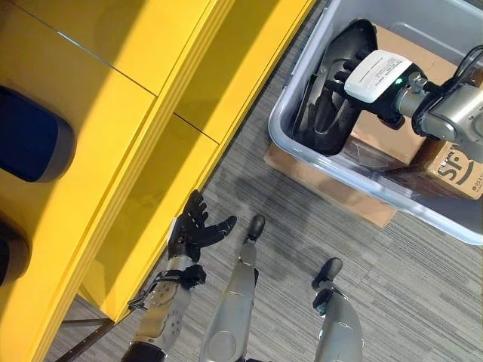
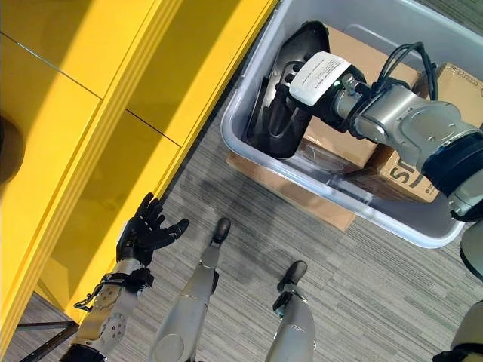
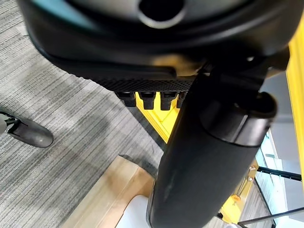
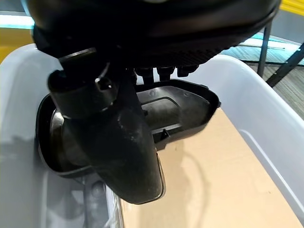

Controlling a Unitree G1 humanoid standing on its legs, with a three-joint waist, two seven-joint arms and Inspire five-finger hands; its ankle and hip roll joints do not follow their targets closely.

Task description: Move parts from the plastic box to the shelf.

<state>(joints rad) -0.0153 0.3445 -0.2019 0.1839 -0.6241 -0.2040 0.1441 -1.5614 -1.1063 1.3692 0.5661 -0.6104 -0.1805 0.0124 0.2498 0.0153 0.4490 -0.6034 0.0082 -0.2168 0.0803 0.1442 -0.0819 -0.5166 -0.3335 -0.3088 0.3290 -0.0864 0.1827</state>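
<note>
- The yellow shelf (image 1: 136, 128) is the biggest thing I see; I place everything else from it. Its flat tiers run down one whole side of my head views, and a dark rounded object (image 1: 30, 143) already lies on an upper tier.
- The clear plastic box (image 1: 302, 68) sits on the grey carpet just off the shelf's front edge, with a flat cardboard sheet (image 1: 332, 192) under it and cardboard boxes (image 2: 355, 143) inside.
- The black moulded part (image 1: 332, 113), a curved shell-like piece, lies open side up in the box at the end nearest the shelf, leaning on the box wall.
- My right hand (image 1: 349, 72) is reached into the box and lies against that part. In its wrist view the thumb stands in front of the part and the fingers run toward its rim, but I cannot tell whether they have closed on it.
- My left hand (image 1: 196, 230) hangs low beside the shelf's front edge, fingers spread and holding nothing.
- My worry: if the hold is only a fingertip touch on the smooth shell, the part could slip as I lift, or catch on the box wall and drag the box.
</note>
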